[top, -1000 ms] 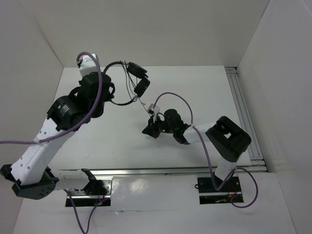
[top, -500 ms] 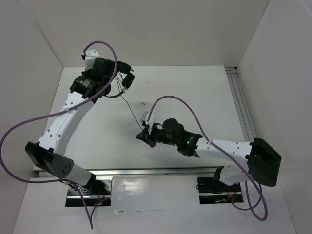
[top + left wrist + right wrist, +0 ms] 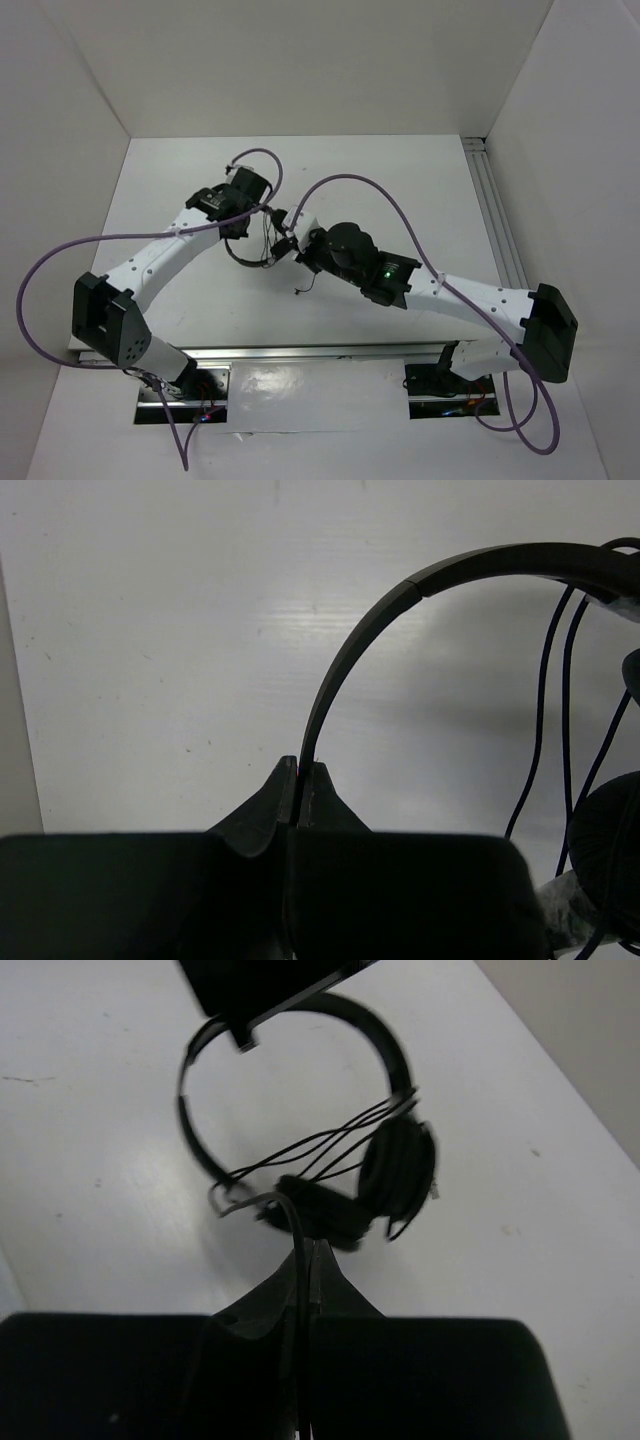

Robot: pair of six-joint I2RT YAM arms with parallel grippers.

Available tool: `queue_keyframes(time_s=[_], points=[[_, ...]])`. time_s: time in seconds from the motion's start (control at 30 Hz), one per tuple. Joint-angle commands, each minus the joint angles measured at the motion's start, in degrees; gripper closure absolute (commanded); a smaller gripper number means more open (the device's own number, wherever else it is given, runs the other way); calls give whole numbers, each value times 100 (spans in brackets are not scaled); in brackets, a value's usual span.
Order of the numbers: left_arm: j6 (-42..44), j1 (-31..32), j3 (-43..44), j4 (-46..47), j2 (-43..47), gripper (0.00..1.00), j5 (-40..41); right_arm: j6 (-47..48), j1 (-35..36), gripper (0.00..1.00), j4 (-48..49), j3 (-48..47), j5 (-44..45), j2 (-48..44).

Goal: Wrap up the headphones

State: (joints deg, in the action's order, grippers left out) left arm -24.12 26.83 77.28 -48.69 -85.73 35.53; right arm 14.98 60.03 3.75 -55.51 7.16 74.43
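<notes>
White walls (image 3: pixel 60 150) stand round a white table (image 3: pixel 420 190), and your left arm (image 3: pixel 150 265) comes in from the left side. Your left gripper (image 3: pixel 298 770) is pinched tight on the thin black band (image 3: pixel 400 588) of the headphones (image 3: pixel 245 258). The headphones are near the middle of the table, between your two arms. The band curves away from the fingers, and the round ear pads (image 3: pixel 395 1165) are off to the right. Thin black cord (image 3: pixel 320 1150) runs in a few lines across the gap inside the band. Your right gripper (image 3: pixel 310 1252) is squeezed closed on one piece of that cord, just beside the ear pads. A little green light (image 3: pixel 384 271) glows on your right arm (image 3: pixel 470 298). Thick purple cables (image 3: pixel 50 270) loop off both arms. A grey metal rail (image 3: pixel 495 220) runs along the table's right edge, next to the right-hand wall.
</notes>
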Motion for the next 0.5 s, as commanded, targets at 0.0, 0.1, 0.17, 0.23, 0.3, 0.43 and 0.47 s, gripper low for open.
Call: queue_keyframes(time_s=[0.0,0.1,0.17,0.23,0.3,0.43,0.47], points=[[363,461,-265,211,584,100,-459,505,-26,100,-278,-408,813,-113],[364,823,-651,158,829,100,-328,628,-263,100,-357,-636,813,-113],[416,1148,-845,158,1163,100,-327,699,-386,100,-419,-698,1032,-44],[417,1455,-898,79,1400,100,-187,752,-448,100,-419,-698,1217,9],[417,1649,-951,26,1656,100,-134,804,-580,99,-332,-646,1349,10],[365,2150,-829,-360,1762,100,-133,804,-870,95,-94,-523,1297,-113],[364,2342,-828,-491,1823,100,-134,804,-1001,93,-94,-523,1297,-113]])
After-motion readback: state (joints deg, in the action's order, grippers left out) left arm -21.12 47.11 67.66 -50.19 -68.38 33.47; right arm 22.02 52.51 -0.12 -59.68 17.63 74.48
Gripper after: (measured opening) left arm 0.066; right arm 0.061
